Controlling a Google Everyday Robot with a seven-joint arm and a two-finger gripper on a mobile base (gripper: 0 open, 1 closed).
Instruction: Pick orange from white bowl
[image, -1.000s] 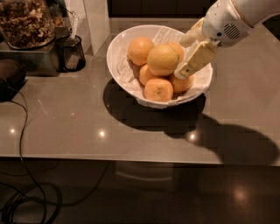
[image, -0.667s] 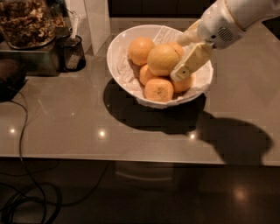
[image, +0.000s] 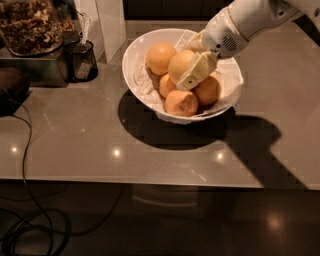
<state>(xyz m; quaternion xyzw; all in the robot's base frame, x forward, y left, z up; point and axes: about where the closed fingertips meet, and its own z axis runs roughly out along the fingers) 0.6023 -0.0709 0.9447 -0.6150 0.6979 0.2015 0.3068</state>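
Note:
The white bowl (image: 134, 60) stands on the grey table, lined with crinkled white paper and holding several oranges. The orange (image: 177, 63), large and pale, sits on top of the pile in the middle of the bowl. My gripper (image: 186, 68) reaches in from the upper right. One pale yellow finger (image: 195, 74) lies across the orange's front right side and the other sits behind it, but the gripper is not yet shut on the orange. Smaller, deeper-orange fruits (image: 181, 103) lie below and around it.
A black cup (image: 82, 61) and a glass jar of nuts (image: 29, 26) stand at the back left, with a white carton (image: 111, 24) beside them. Black cables (image: 24, 165) run off the table's left side. The table's front edge (image: 150, 184) is near.
My gripper has shifted a little left and down over the bowl. The orange has not moved with it. The bowl and the other fruits have stayed put.

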